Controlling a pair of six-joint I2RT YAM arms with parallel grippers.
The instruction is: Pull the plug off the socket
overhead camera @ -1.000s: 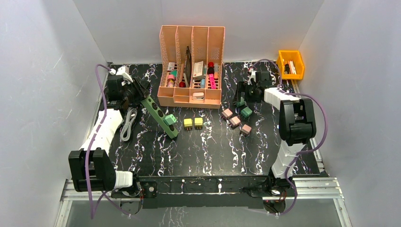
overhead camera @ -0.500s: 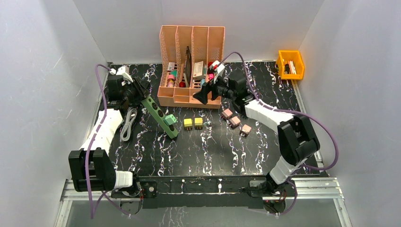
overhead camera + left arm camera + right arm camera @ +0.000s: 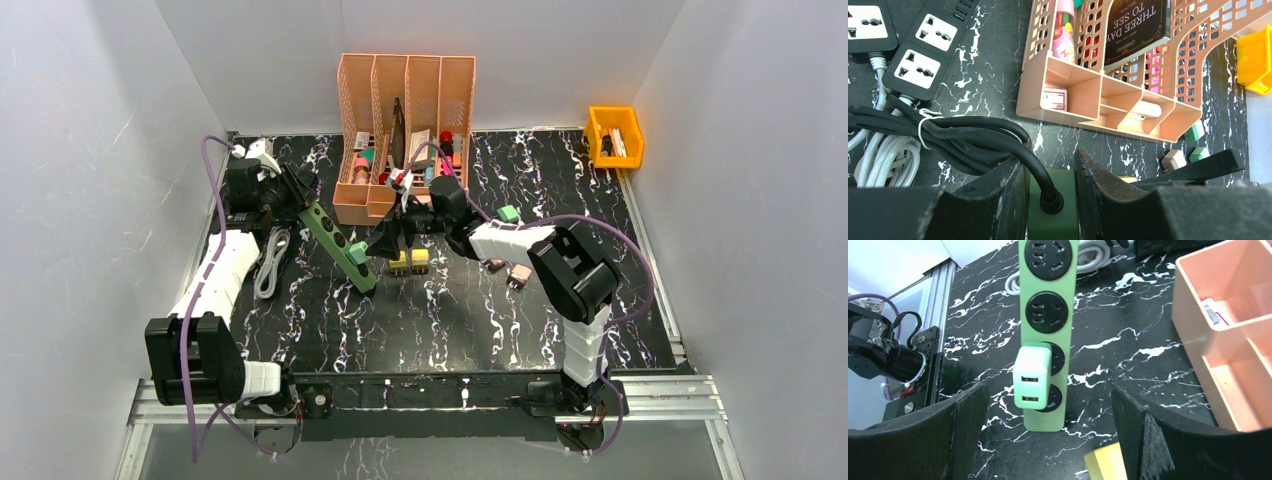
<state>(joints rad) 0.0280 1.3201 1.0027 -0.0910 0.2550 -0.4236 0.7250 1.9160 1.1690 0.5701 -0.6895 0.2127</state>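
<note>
A green power strip (image 3: 333, 236) is held up slantwise above the black marble table, left of centre. A pale green USB plug (image 3: 360, 254) sits in a socket near its front end. My left gripper (image 3: 298, 203) is shut on the strip's far end (image 3: 1050, 200), where the black cable enters. My right gripper (image 3: 384, 240) hovers open just right of the plug. In the right wrist view the plug (image 3: 1032, 377) stands on the strip (image 3: 1047, 305) between and beyond the wide-open fingers (image 3: 1048, 437), untouched.
A peach desk organizer (image 3: 405, 140) stands behind. Yellow adapters (image 3: 410, 262) lie by the right gripper, one showing in the wrist view (image 3: 1105, 462). Pink adapters (image 3: 505, 268) and a green one (image 3: 508, 213) lie to the right. An orange bin (image 3: 614, 135) and a white cable (image 3: 270, 262) are also here.
My right arm has swung left from the back right of the table, past the organizer, to the strip's front end by the plug. The left arm has not moved.
</note>
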